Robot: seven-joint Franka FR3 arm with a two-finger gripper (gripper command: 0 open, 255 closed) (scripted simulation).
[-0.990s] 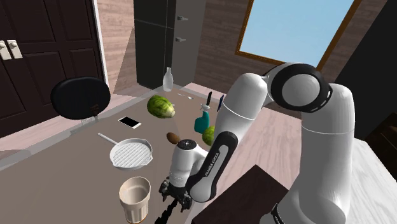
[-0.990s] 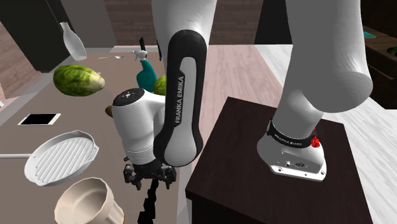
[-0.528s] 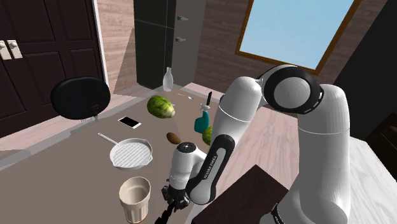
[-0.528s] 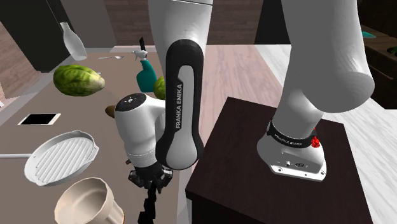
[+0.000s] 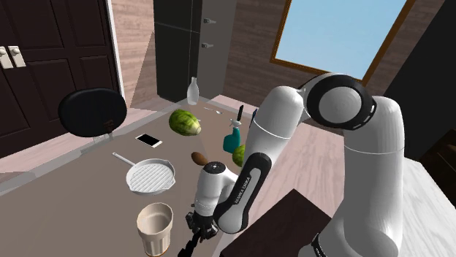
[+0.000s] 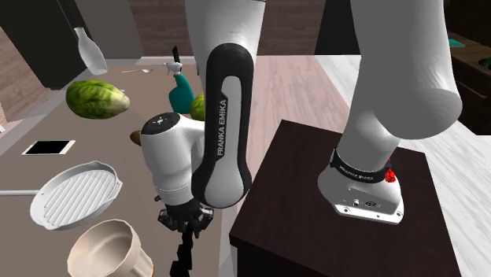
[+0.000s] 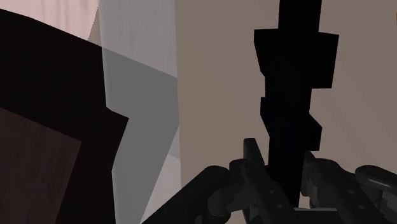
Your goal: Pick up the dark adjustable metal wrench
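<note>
The white arm bends low over the near edge of the desk [image 5: 66, 204], its black tool [image 5: 199, 232] pointing down. The tool is closed on the dark wrench [image 6: 185, 256], and in the wrist view its fingers [image 7: 252, 156] press against either side of the wrench's narrow shaft. The blocky head extends away from the tool. In the second exterior view the wrench reaches from the tool toward the lower edge of the frame, between a beige cup [image 6: 110, 248] on that view's left and the dark stand [image 6: 338, 220] on its right. It is just beside the cup but not touching it. Whether the wrench's far end rests on the desk cannot be told.

Farther along the desk, a white ridged pan [image 5: 150, 175] lies near the cup with its handle pointing to the shoulder view's left. Beyond it are a phone [image 5: 149, 140], a green melon [image 5: 185, 122] and a clear bottle [image 5: 193, 91] at the far end. A teal spray bottle [image 5: 233, 137] stands beside the arm's forearm. Dark panelled doors and a window frame the room behind.
</note>
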